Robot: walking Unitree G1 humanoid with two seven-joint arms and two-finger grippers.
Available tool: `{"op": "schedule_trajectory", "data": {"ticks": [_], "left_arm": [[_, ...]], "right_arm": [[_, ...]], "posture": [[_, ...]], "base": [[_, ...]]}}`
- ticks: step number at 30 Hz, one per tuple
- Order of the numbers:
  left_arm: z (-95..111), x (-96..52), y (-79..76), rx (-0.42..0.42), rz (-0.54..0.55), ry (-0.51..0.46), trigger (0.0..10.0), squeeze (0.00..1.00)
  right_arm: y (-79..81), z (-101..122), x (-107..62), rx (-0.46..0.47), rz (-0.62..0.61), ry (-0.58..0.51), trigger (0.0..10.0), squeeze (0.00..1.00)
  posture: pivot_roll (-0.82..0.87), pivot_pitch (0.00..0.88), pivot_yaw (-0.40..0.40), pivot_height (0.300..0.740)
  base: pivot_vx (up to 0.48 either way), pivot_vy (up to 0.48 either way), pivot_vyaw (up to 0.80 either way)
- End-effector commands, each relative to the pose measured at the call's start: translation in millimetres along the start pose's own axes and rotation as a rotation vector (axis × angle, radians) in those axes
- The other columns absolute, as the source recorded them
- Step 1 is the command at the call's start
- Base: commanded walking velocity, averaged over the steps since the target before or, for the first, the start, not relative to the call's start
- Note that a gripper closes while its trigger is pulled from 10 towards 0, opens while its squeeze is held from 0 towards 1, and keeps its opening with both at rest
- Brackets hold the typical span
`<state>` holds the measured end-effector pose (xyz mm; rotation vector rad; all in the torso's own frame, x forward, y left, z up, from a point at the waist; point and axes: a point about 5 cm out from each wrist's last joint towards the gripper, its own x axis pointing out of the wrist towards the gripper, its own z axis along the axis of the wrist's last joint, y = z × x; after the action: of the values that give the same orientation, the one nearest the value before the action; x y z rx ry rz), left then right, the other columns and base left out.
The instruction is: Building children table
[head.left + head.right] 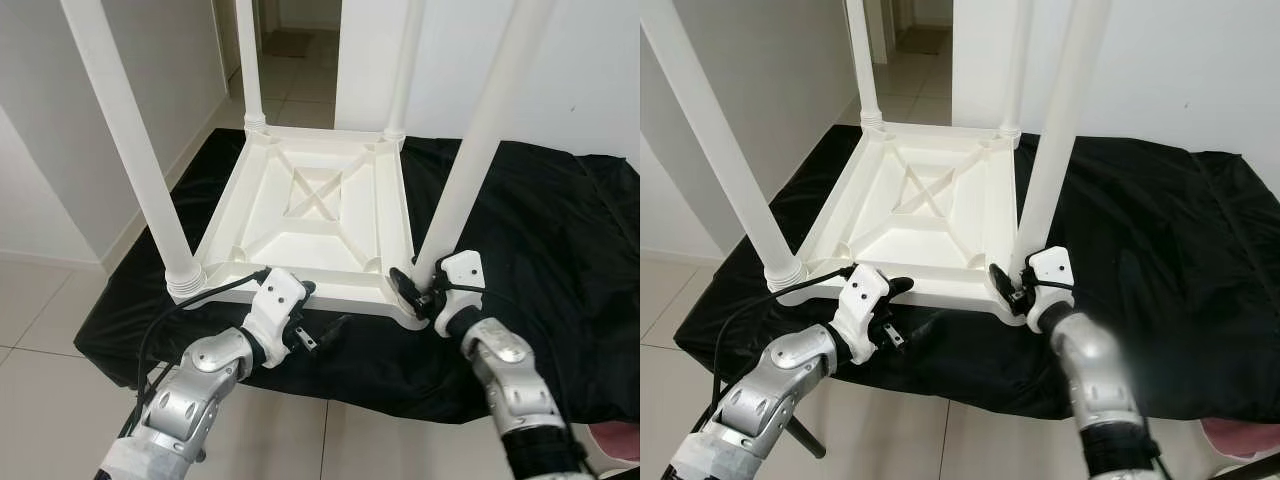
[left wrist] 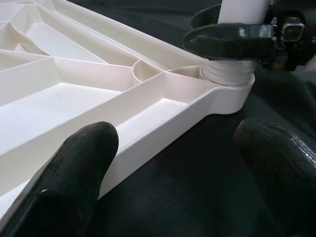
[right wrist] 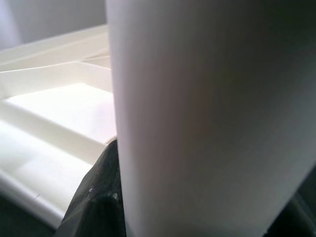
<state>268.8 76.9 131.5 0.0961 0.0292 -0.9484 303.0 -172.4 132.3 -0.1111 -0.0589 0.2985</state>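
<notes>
A white plastic children's table [image 1: 310, 215] lies upside down on a black cloth [image 1: 540, 230], with its legs pointing up. My right gripper [image 1: 424, 289] is shut on the base of the near-right leg [image 1: 470, 160], just above its threaded socket [image 2: 229, 74]. In the right wrist view that leg [image 3: 207, 113] is pressed against one black finger [image 3: 98, 197]. My left gripper [image 1: 320, 307] is open at the table's front rim [image 2: 163, 118]. One finger [image 2: 74, 173] rests on the rim, the other [image 2: 281, 163] hovers over the cloth.
The near-left leg [image 1: 135, 150] stands close to my left arm. Two far legs [image 1: 250, 70] rise at the back. The cloth-covered surface ends just before me, over tiled floor [image 1: 40, 320]. A wall is on the left and a doorway [image 1: 290, 30] lies beyond.
</notes>
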Motion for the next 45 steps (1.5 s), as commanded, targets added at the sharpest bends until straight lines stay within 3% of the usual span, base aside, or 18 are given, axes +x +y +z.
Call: {"op": "schedule_trajectory", "data": {"ticks": [1, 5, 8, 15, 25, 32, 45], "left_arm": [[-4, -1.3, 0.5, -0.003, 0.017, 0.012, 10.0, 0.00], [-4, -1.7, -0.1, -0.006, 0.019, 0.012, 10.0, 0.00], [-5, -2.7, -2.1, -0.010, 0.019, 0.013, 10.0, 0.00], [-5, -4.1, -3.1, -0.012, 0.019, 0.013, 10.0, 0.00], [1, 0.3, 2.7, 0.000, 0.030, -0.010, 10.0, 0.00], [-3, -3.0, -4.0, -0.013, 0.023, 0.001, 10.0, 0.00], [0, -3.0, -2.1, -0.009, 0.015, 0.002, 10.0, 0.00]], "right_arm": [[-3.2, 1, -1.0, 0.006, -0.097, 0.010, 10.0, 0.00], [4.3, -3, -2.6, 0.045, -0.217, 0.032, 10.0, 0.00], [23.5, -9, -4.5, 0.088, -0.358, 0.066, 10.0, 0.00], [50.9, -10, -1.0, 0.180, -0.369, 0.093, 10.0, 0.00], [39.7, -8, 2.1, 0.137, -0.397, 0.093, 10.0, 0.00], [39.1, -6, 3.5, 0.120, -0.386, 0.086, 10.0, 0.00], [35.2, -6, 1.4, 0.113, -0.401, 0.082, 10.0, 0.00]], "posture": [[-0.05, 0.000, 0.003, 0.740], [-0.04, 0.000, -0.003, 0.740], [-0.04, 0.000, -0.005, 0.740], [-0.03, 0.000, 0.006, 0.740], [-0.05, 0.000, -0.005, 0.740], [-0.05, 0.000, 0.003, 0.740], [-0.05, 0.000, 0.025, 0.740]], "base": [[0.000, 0.000, 0.00], [0.000, 0.000, 0.00], [0.000, 0.000, 0.00], [0.000, 0.000, 0.00], [0.000, 0.000, 0.00], [0.000, 0.000, 0.00], [0.000, 0.000, 0.00]]}}
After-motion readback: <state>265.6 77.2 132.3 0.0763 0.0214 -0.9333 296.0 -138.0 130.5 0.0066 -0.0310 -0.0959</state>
